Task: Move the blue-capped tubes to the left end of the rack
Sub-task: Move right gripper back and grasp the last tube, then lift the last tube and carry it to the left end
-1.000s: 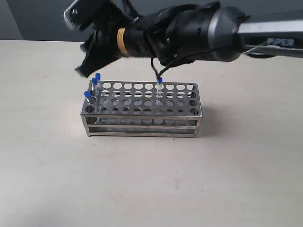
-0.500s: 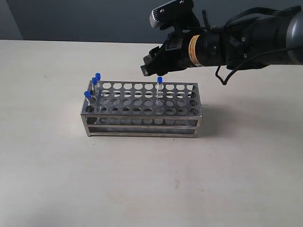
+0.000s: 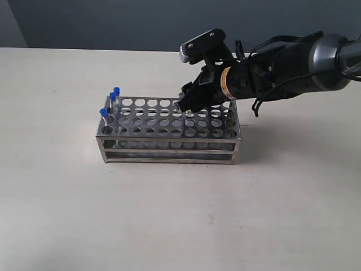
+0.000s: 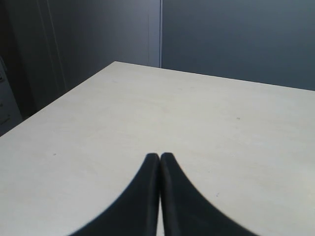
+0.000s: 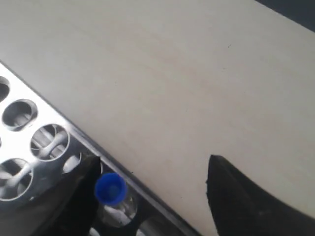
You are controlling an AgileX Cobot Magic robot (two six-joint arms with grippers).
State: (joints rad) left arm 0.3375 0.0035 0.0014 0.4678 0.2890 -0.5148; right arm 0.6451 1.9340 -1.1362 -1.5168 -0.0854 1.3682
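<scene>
The steel rack (image 3: 169, 138) stands mid-table. Three blue-capped tubes (image 3: 113, 97) stand in holes at its left end. A fourth blue-capped tube (image 5: 110, 188) stands in a back-row hole near the middle of the rack; in the exterior view my right gripper (image 3: 188, 106) covers it. My right gripper (image 5: 152, 196) is open and low over the rack's back edge. One finger (image 5: 74, 201) is right beside the cap and the other finger (image 5: 246, 201) is well clear of it. My left gripper (image 4: 160, 156) is shut on nothing above bare table, out of the exterior view.
The right arm (image 3: 282, 70) reaches in from the right above the table behind the rack. Pale tabletop (image 3: 169, 214) surrounds the rack on all sides. A dark wall (image 3: 113, 22) runs along the table's far edge.
My right gripper has swung from above the rack's left end to the right, then dropped down around the fourth tube in the back row. The tubes have not moved.
</scene>
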